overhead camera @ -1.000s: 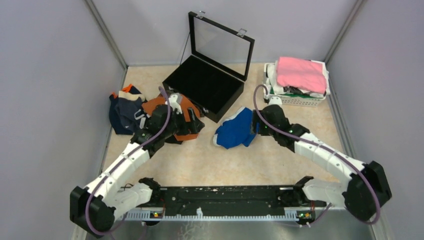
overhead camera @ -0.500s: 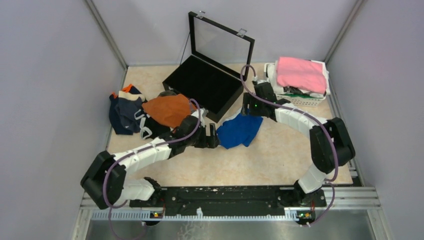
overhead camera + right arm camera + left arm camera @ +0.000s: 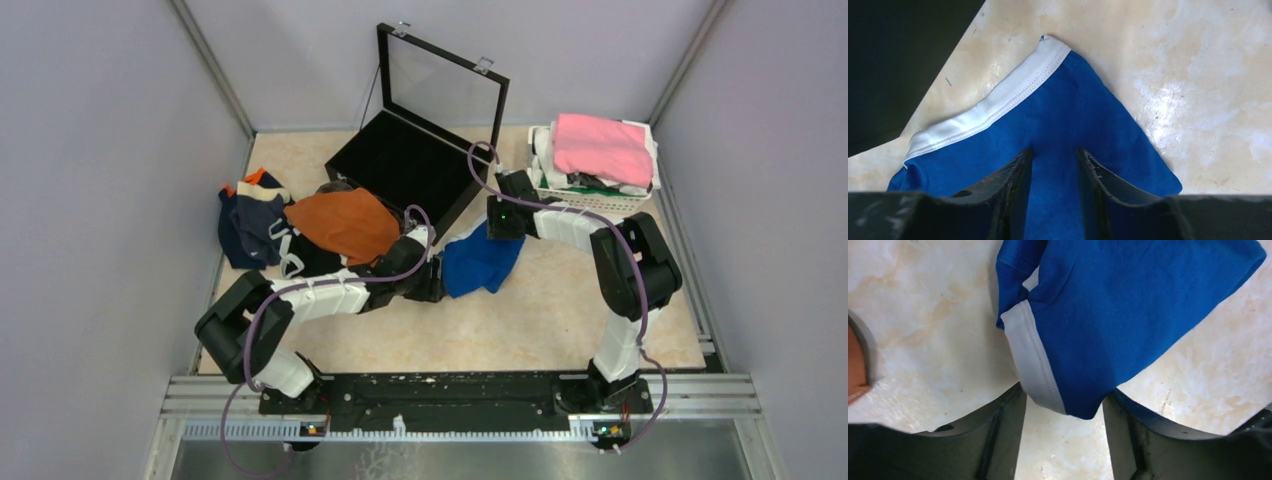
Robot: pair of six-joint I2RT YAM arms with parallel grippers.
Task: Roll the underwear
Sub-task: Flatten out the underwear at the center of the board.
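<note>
The blue underwear (image 3: 480,262) lies crumpled near the middle of the desk (image 3: 560,315), just off the front corner of the black case (image 3: 405,170). Before rolling, it probably needs spreading flat, with each arm taking one corner and drawing apart evenly.

The left gripper (image 3: 1063,402) straddles the white-trimmed near corner. Its jaws are wide and nothing is pinched yet, so it should close on trim and cloth together. The right gripper (image 3: 1054,162) rests on the far corner with its jaws half open; cloth shows in the gap and no grip is evident.

Grey walls (image 3: 100,150) enclose the marbled beige desk. The case stands open at the back edge, the other underwear (image 3: 300,228) is heaped towards the left edge, and a white basket (image 3: 590,203) sits in the back right corner.
</note>
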